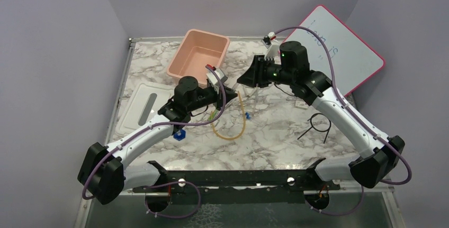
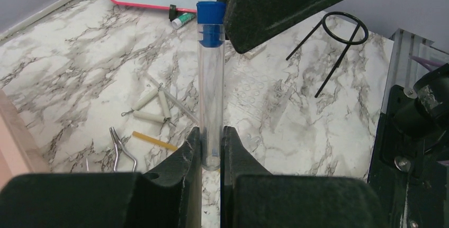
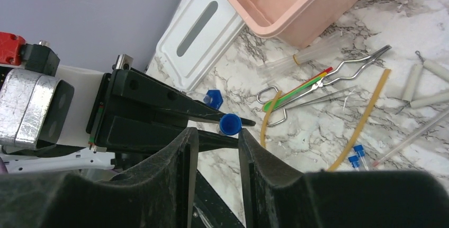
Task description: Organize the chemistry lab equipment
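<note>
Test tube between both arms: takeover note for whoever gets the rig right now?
Left gripper: shut on the clear test tube, blue cap up.
Right gripper: open, jaws apart at that cap.
On the table: amber tube, tongs, black wire ring, loose blue piece.
Done: nothing shows inside the pink tub.
Left: finish with the test tube, then sort everything on the table.
</note>
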Robot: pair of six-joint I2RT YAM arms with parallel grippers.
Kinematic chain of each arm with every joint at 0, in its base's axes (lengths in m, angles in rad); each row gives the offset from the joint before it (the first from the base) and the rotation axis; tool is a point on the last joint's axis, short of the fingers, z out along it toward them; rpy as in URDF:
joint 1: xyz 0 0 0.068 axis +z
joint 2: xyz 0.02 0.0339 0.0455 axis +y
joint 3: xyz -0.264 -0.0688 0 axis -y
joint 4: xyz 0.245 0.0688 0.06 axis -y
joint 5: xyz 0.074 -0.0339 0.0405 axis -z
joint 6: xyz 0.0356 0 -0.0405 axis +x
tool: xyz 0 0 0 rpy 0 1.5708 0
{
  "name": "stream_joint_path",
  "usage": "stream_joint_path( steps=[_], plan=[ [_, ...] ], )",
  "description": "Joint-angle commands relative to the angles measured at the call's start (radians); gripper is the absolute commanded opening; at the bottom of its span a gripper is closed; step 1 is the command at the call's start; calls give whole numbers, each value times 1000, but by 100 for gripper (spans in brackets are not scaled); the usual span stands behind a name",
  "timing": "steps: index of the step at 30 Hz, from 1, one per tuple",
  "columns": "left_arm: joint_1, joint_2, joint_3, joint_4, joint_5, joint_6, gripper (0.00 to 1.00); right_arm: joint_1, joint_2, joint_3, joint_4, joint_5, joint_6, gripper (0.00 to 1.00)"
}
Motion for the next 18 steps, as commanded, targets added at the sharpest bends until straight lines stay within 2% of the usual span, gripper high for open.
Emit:
stream_joint_path(
  steps=[1,10,11,14,15,18],
  plan=[
    [0,-4,11,-4,43,37,0,-14,21,-16,37,-87,19,36],
    [0,-31,2,-10,34,26,0,-27,3,-39,67,-82,33,22],
    [0,-33,6,-18,12,12,11,-27,1,-41,69,-75,32,20],
    [0,-42,33,-61,-50,-31,57,-30,-11,-38,67,-13,9,17],
    [0,-50,44,-78,-85,-49,67,-32,-14,-35,63,22,-10,17],
    [1,-84,115,-226,-269,-113,72,-32,-32,-37,45,189,-80,17]
  ],
)
